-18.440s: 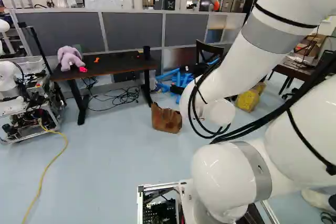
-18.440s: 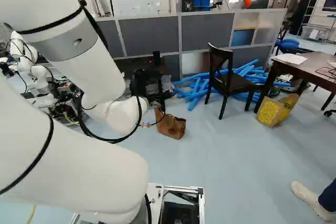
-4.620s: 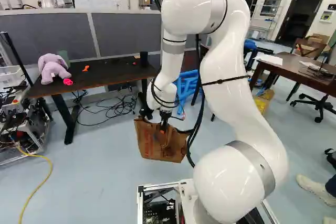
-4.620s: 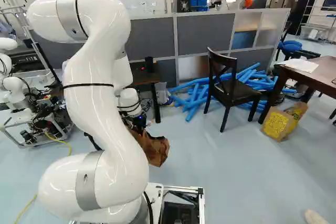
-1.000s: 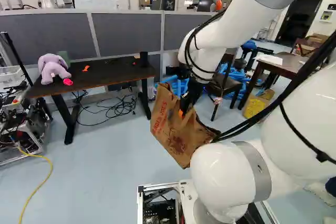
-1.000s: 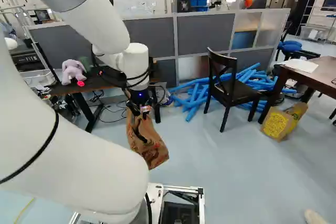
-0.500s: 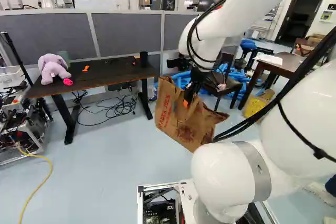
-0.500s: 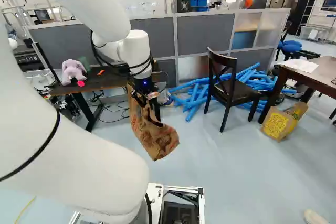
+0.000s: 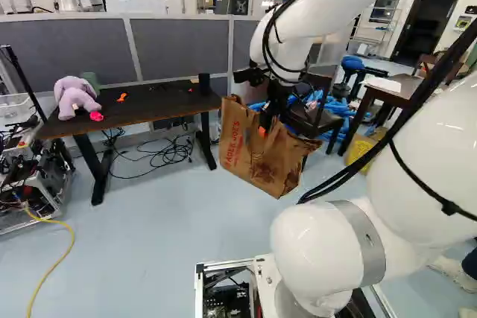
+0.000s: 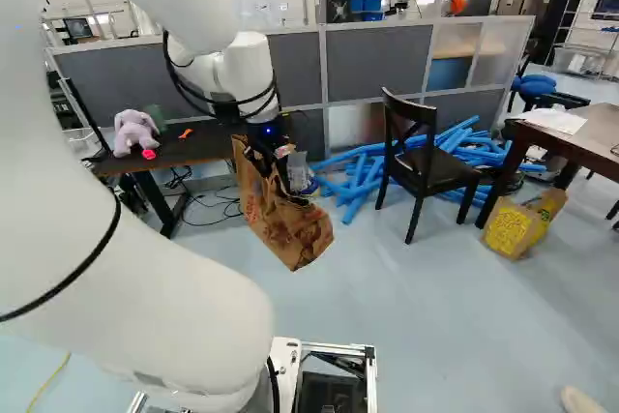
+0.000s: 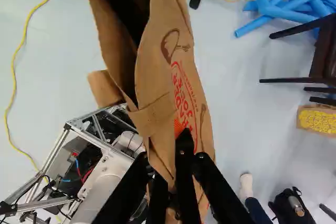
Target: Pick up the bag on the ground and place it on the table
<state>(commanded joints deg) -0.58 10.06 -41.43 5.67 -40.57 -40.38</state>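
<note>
Evidently, with the black two-fingered hand (image 9: 266, 121) clamped on its upper part, the brown paper bag (image 9: 252, 156) hangs tilted above the floor (image 9: 168, 221), right of the dark rectangular worktop (image 9: 165, 102) in the left base view, probably needing a lift, then a leftward carry.

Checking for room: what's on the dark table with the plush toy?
A lilac plush toy, a pink object, an orange object and a dark cylinder. The plush hides the tabletop beneath it and part of a green object.
</note>
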